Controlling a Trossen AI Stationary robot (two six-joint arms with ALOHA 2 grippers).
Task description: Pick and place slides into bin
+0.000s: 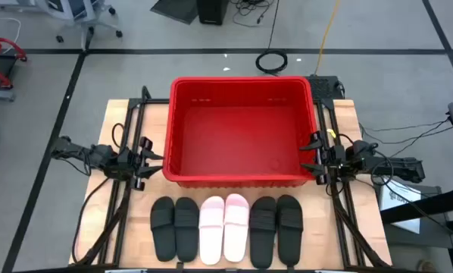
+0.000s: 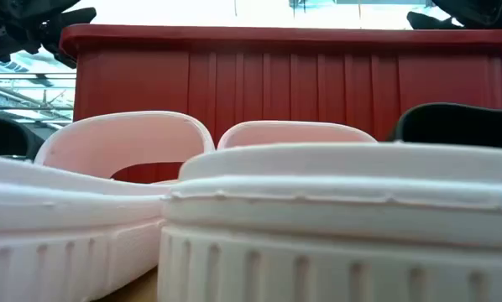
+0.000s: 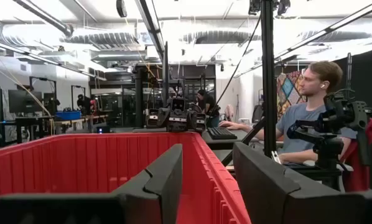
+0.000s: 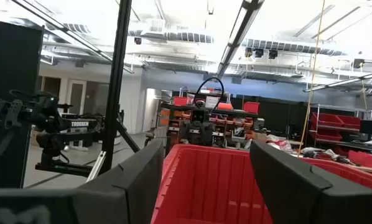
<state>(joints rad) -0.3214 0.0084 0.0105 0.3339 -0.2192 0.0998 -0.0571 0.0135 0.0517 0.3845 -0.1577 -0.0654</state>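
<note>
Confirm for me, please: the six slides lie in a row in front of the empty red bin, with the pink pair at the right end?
Not quite: the pink pair lies in the middle of the row, with a black pair on its left and another black pair on its right, as the high view shows. The rest holds: six slides in a row in front of the empty red bin.

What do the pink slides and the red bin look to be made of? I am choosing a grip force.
The pink slides look like soft moulded foam or rubber, matte: thick one-piece soles with ribbed edges and no shine. The bin looks like rigid moulded plastic, slightly glossy, with ribbed walls and a thick rim. Softness is a guess from looks alone.
</note>
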